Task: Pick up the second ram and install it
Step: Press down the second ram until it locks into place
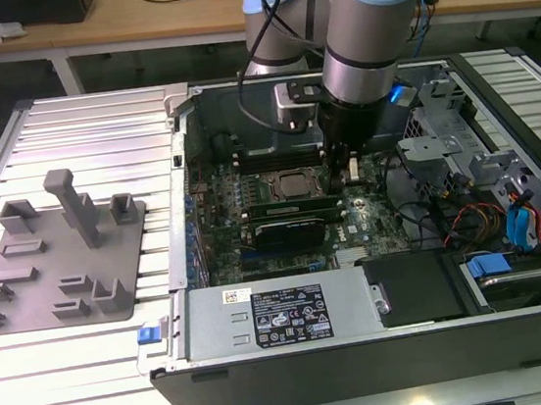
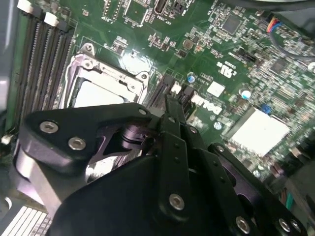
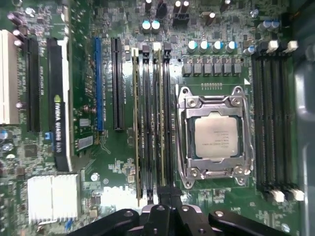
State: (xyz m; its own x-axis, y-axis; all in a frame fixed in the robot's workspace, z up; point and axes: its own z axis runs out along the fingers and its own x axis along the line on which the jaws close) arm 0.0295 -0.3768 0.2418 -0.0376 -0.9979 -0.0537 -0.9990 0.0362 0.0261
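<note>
1. At the exterior view's left, a grey fixture plate [image 1: 60,253] with raised blocks lies on the slatted table [image 1: 93,125]. It is well apart from the arm.
2. Just right of the plate, an open computer case [image 1: 369,358] lies on its side, with the motherboard [image 1: 214,185] facing up.
3. Along the case's near wall sits a metal power supply [image 1: 284,314] with labels on top.
4. Further in, a black card [image 1: 293,227] stands in its slot, and the socket [image 1: 293,185] lies beyond it.
5. Between card and socket runs a bank of memory slots. The first wrist view shows two thin green sticks standing upright in this bank. One stick [image 3: 136,123] is on the card's side.
6. The second ram [image 3: 158,123] stands nearer the socket, with one slot between the two sticks.
7. Right of the socket, the arm [image 1: 367,23] reaches straight down into the case. Its gripper [image 1: 341,169] is low over the board.
8. Both wrist views show the black fingers [image 3: 157,214] drawn tight together, with their tips at one end of the second ram. Whether they pinch or only touch it cannot be told.
9. At the exterior view's right, a drive bay [image 1: 516,271] with blue tabs and loose cables fills the case's end.
</note>
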